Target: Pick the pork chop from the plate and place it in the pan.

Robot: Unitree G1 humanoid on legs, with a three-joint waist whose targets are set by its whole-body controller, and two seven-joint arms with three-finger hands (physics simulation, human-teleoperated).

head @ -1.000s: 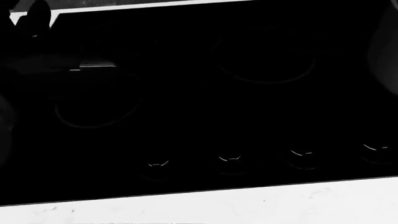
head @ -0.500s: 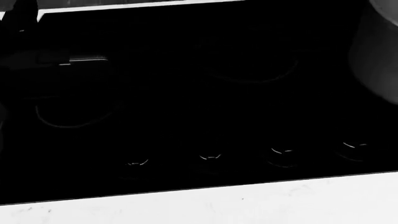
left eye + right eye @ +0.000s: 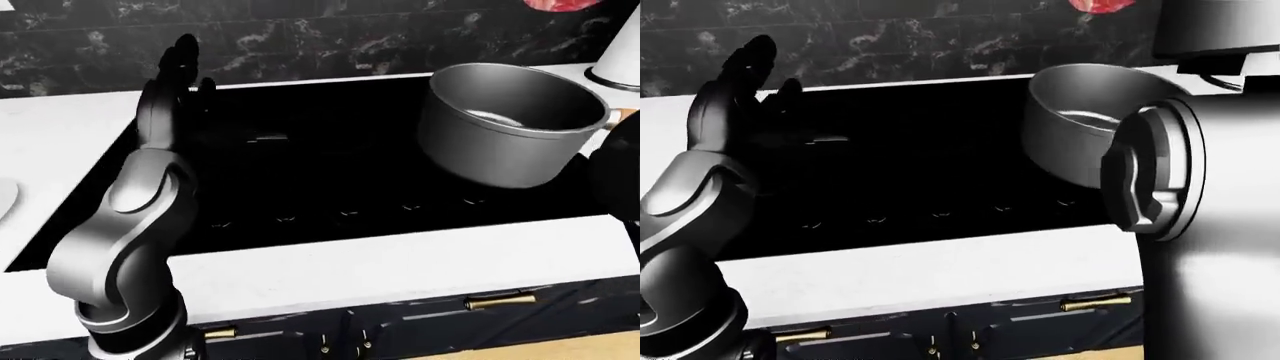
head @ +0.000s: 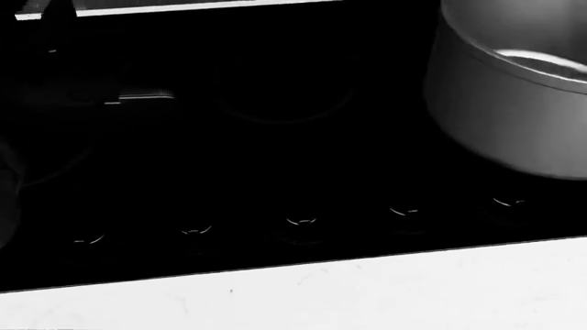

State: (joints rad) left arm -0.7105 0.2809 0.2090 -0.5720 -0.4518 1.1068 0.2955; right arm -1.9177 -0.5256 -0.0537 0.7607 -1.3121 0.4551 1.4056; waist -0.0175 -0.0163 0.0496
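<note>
Nearest to us in the left-eye view, dark cabinet fronts with brass handles point(image 3: 498, 301) are running along the bottom, and above them the white counter point(image 3: 400, 262) is edging a black stove top point(image 3: 320, 165) that is filling most of the head view too. A row of knobs point(image 4: 301, 221) is glinting faintly along the stove's lower edge. Our left arm is rising from the lower left, and our left hand point(image 3: 170, 94) is standing upright over the stove's left part, fingers spread apart and closing on nothing. At the right of the right-eye view our right arm point(image 3: 1200, 187) is looming large and grey, hiding its hand, so we cannot tell how those fingers are standing. Farther off, the grey pan point(image 3: 510, 124) is sitting on the stove's upper right. At the very top edge, a red piece, likely the pork chop point(image 3: 560, 4), is peeking in above the pan against the dark marbled wall point(image 3: 350, 37).
</note>
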